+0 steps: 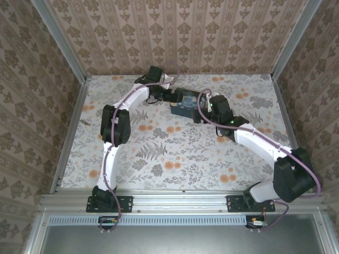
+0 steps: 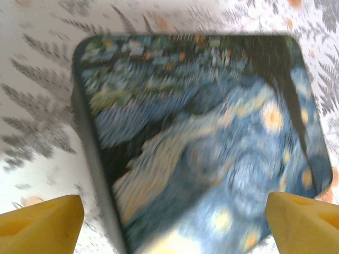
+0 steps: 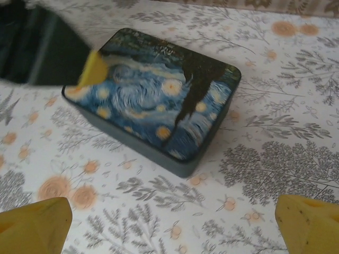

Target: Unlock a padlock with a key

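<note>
Left tool point(image 2: 172, 227) hangs released over the closed Starry Night tin point(image 3: 159, 95); right tool point(image 3: 172, 225) gapes empty nearby. Padlock presumably inside. A lopsided pinch could skid the tin across the desk point(image 3: 275, 116).

I see beige damask wallpaper point(image 1: 180, 32) on three sides; aluminium posts point(image 1: 58, 38) stand at the far corners; a white tablecloth point(image 1: 175, 159) with grey ferns and orange blossoms lies evenly lit.

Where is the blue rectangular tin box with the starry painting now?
The blue rectangular tin box lies on the flowered table, far centre in the top view, between the open left gripper and the open right gripper.
</note>
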### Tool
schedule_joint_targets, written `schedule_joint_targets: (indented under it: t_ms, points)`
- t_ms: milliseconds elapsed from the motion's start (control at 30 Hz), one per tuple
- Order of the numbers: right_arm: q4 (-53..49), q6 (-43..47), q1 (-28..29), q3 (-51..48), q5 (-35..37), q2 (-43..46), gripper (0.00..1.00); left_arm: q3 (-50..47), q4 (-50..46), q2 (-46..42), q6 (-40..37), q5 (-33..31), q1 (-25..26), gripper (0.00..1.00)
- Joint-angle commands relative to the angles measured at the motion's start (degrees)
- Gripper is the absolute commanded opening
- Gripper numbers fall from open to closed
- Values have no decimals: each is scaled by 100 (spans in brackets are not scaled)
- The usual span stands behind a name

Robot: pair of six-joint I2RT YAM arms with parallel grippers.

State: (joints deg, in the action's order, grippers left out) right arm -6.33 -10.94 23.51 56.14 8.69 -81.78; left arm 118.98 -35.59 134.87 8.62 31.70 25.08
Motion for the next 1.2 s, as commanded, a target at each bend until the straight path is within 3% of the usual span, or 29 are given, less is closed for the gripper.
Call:
schedule_joint_targets:
  t_ms: [0, 167, 367, 667, 933, 1167]
  points:
    - [-142, -161, -518, 458, -795, -433, 100, -352, 145, -955, 334, -335, -358, 93]
    - [-320, 106, -1367, 1412, -1784, -1329, 100, -1514, 423, -1912, 842, -394, -492, 92]
    - [-797, 186, -1761, 3060, -3061, -2880, 100, -3369, 812, -3060, 1172, -472, -427, 92]
    - [-1304, 86, -1762, 4666, -3328, -4467, 100, -4786, 744, -4448, 1441, -759, -229, 92]
    - [-1718, 497, -1629, 4616, -4603, -4506, 96, -5451, 1391, -4531, 2235, -160, 61, 92]
    - [-1260, 394, -1304, 2649, -4678, -3116, 94, -5332, 2742, -3763, 3246, 47, 711, 90]
